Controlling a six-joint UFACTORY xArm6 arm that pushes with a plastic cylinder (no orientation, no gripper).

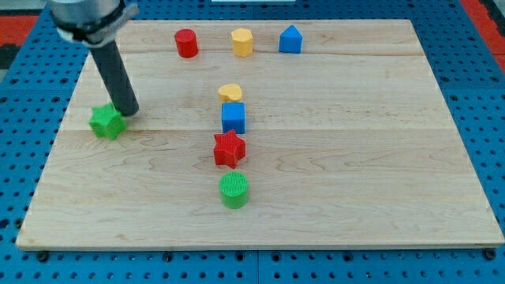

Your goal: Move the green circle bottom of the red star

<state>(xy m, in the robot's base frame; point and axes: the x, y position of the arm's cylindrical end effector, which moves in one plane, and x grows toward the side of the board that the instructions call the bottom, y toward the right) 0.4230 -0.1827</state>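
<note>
The green circle [233,190] sits on the wooden board just below the red star [230,148], with a small gap between them. My tip [129,111] is at the view's left, touching the upper right side of a green star [106,121]. It is far to the left of the green circle and the red star.
A blue cube [233,117] sits right above the red star, with a yellow heart [230,92] above it. Along the view's top stand a red cylinder [186,42], a yellow hexagon [242,41] and a blue triangle block [290,39]. The board's left edge [59,134] is near my tip.
</note>
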